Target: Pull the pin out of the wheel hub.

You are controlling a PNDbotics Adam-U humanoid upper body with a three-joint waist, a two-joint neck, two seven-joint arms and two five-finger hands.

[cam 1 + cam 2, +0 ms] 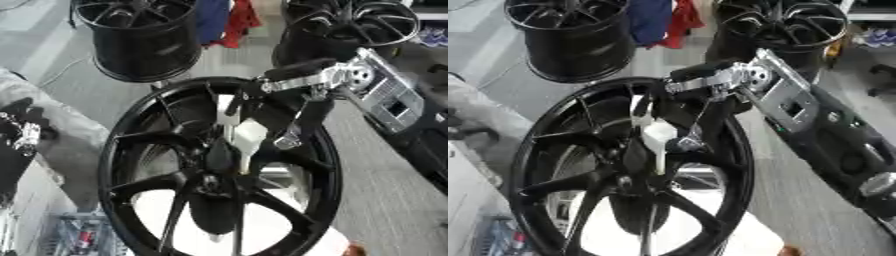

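Grey workshop floor (385, 200) backs the glossy black spoked wheel hub (140, 190). Above its centre, the right hand (302, 107) curls around the white plastic pin (248, 136); draw straight outward along its axis.

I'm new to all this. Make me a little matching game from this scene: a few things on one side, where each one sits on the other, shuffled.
Things:
1. right hand
2. white pin
3. big black wheel
4. red cloth

Places:
A. top edge, between two far wheels
B. fills the middle of the view
C. among the spokes, above the hub
D. reaching in from the upper right

Pairs: 1-D, 2-C, 3-B, 4-A
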